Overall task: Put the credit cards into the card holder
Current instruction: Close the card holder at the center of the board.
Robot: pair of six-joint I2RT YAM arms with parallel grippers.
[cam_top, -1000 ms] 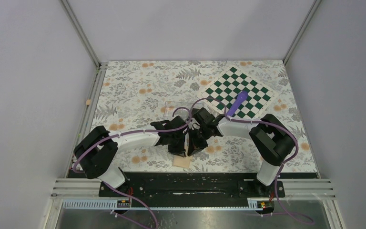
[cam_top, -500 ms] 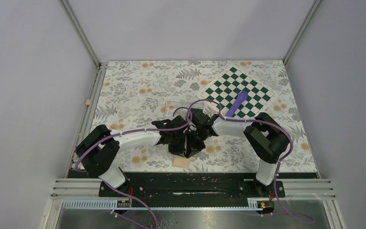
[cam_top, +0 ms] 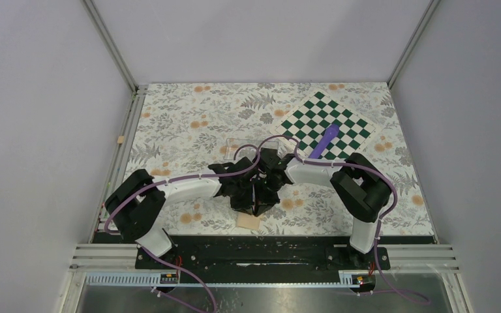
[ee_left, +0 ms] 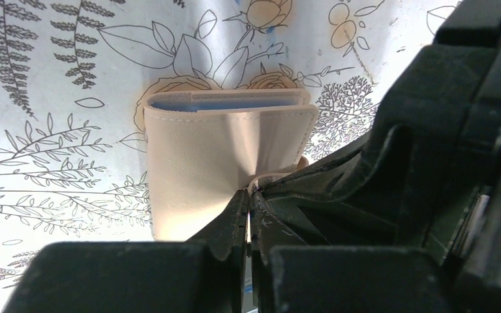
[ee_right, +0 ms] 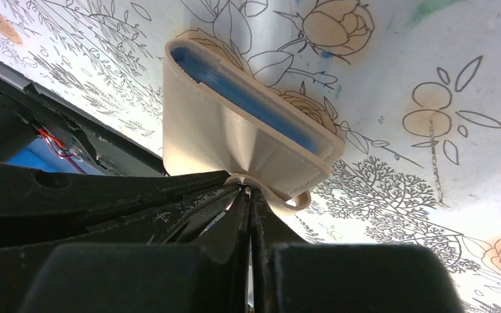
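Change: the right arm has turned slightly beside the left one; the right claw (ee_right: 248, 190) has stayed closed.
Meaning: both claws now grip the cover, likely ready to pull it open.
Card holder (cam_top: 249, 222): one, folded, lower centre of the overhead view.
Left claw (ee_left: 248, 195): fully closed, pinching the tan cover.
Right claw: fully closed, pinching the same cover.
Cards: blue edges inside; count unclear.
Other: one chessboard (cam_top: 306, 117), one purple stick (cam_top: 325, 141).
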